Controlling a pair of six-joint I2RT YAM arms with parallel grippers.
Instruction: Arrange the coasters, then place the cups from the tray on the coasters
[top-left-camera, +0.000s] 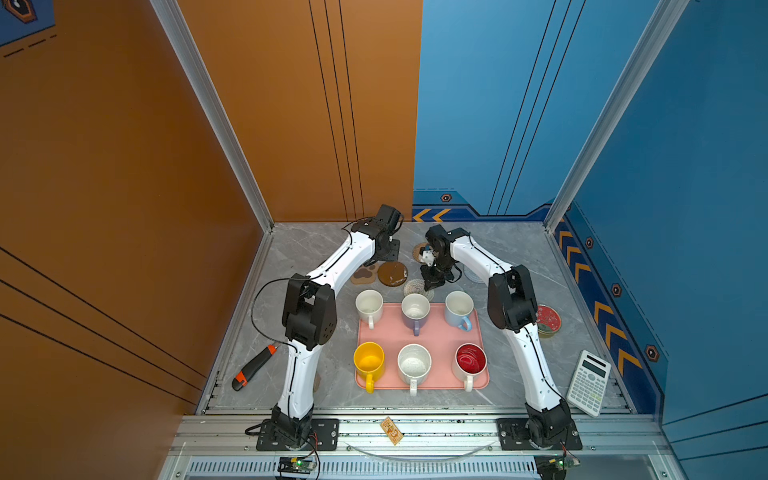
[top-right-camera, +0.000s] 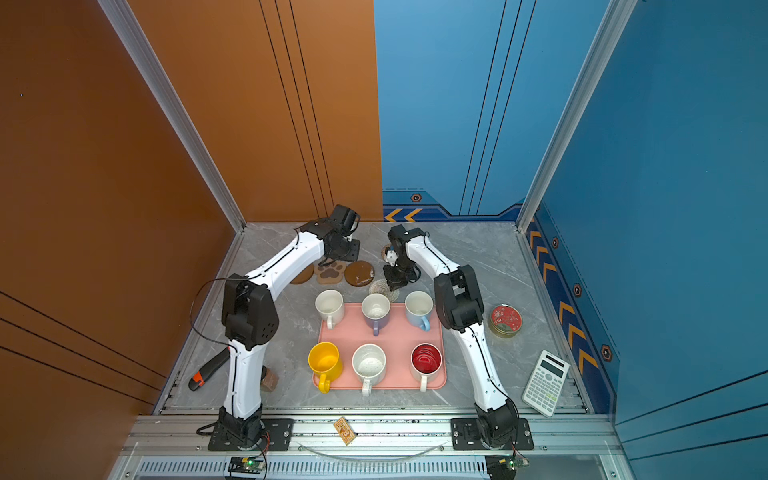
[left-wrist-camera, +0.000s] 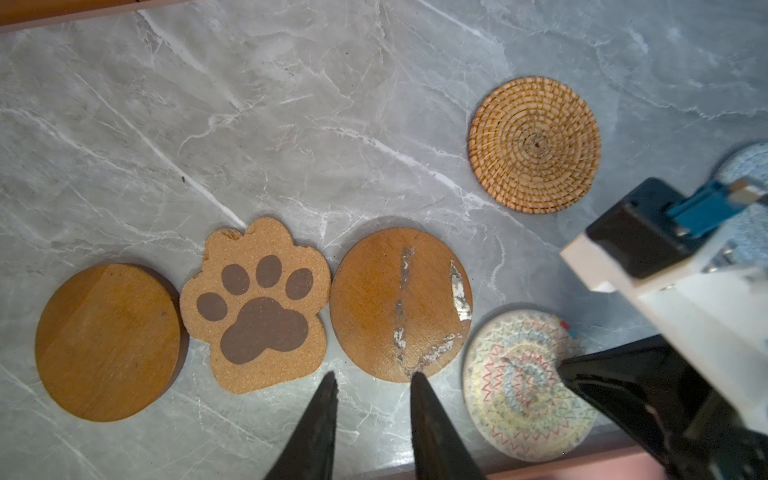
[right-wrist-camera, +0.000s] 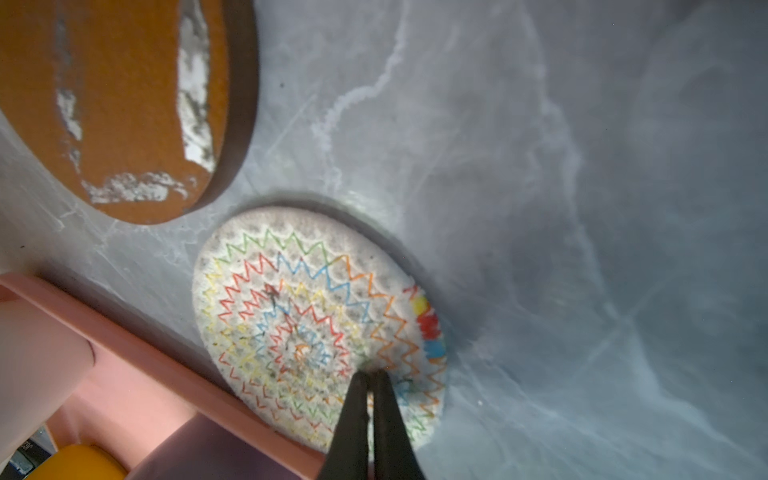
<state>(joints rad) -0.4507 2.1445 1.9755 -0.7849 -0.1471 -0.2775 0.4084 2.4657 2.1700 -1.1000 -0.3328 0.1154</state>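
Six cups stand on the pink tray (top-left-camera: 436, 336): white (top-left-camera: 369, 305), lavender (top-left-camera: 415, 309), light blue (top-left-camera: 459, 307), yellow (top-left-camera: 368, 359), speckled (top-left-camera: 414, 363) and red-inside (top-left-camera: 471, 359). Behind it lie the coasters: a brown disc (left-wrist-camera: 108, 343), the paw (left-wrist-camera: 257, 307), a scratched brown disc (left-wrist-camera: 386, 299), the rattan round (left-wrist-camera: 534, 145), the cream round (right-wrist-camera: 291, 311) and the blue-grey round (top-left-camera: 473, 275). My right gripper (right-wrist-camera: 370, 372) is shut, its tips pressed on the cream coaster's face beside the tray rim. My left gripper (left-wrist-camera: 375, 376) hangs slightly open and empty by the scratched disc.
A red round tin (top-left-camera: 548, 320) and a calculator (top-left-camera: 588, 388) lie right of the right arm. An orange-and-black utility knife (top-left-camera: 253, 368) lies at the front left, with a small brown block (top-right-camera: 269, 380) by the left arm. Walls close in the back and sides.
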